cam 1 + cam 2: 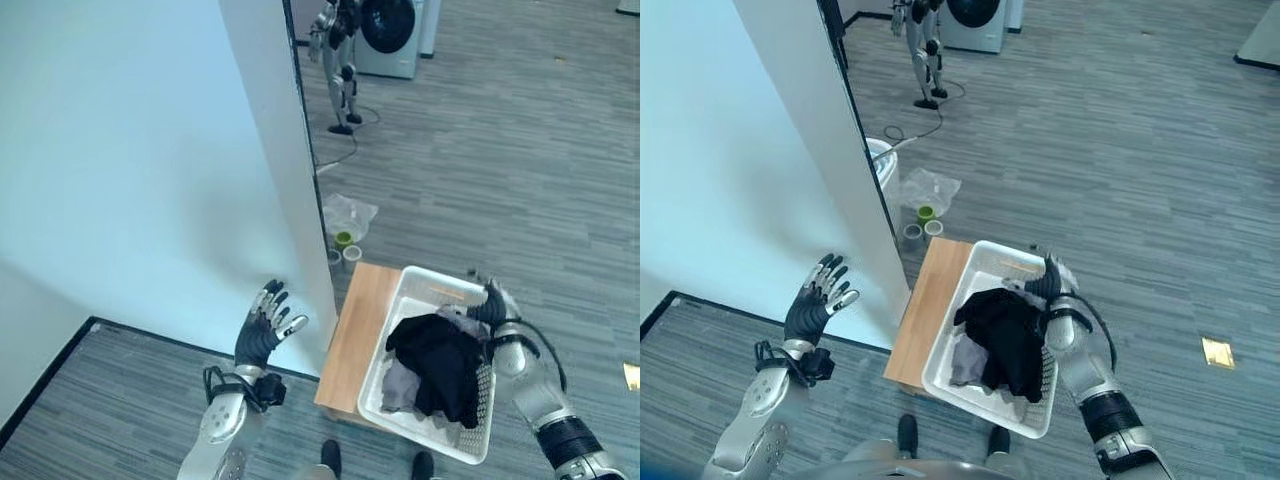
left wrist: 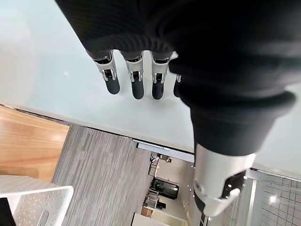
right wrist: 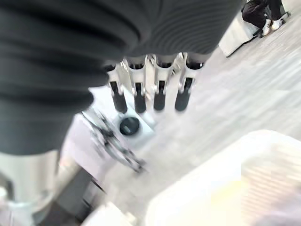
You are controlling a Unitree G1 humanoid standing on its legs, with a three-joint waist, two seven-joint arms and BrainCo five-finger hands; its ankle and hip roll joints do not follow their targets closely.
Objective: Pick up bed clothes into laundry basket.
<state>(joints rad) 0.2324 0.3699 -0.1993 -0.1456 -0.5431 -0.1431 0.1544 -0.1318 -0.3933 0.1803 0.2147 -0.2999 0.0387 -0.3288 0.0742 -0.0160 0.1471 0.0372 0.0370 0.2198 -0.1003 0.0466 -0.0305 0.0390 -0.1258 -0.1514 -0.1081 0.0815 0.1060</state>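
A white laundry basket (image 1: 425,290) sits on a low wooden desk (image 1: 358,330), at about five o'clock in the head views, and the clothes are already inside it: a black garment (image 1: 440,360) heaped over the middle, with a grey piece (image 1: 400,385) under it toward the near side. The right hand (image 1: 492,303) is at the basket's far right corner, up at its rim, beside the black garment; seen from its own wrist, its fingers (image 3: 160,96) hang straight and loose in a row, holding nothing, with the pale basket edge blurred beneath them. The left hand (image 1: 262,325) is held up well away from the basket at about seven o'clock, in front of a pale wall (image 1: 130,170), palm spread; its fingers (image 2: 136,87) are straight and open, empty too. The wall ends in a corner just left of the desk. On the grey striped floor (image 1: 480,150) just beyond the desk, at about twelve o'clock from it, stand a few small cups (image 1: 344,247), one of them green, next to a crumpled clear plastic bag (image 1: 350,212). Much farther back, at the top of the room, a washing machine (image 1: 388,35) stands against the far side, and another humanoid robot (image 1: 338,60) stands in front of it.
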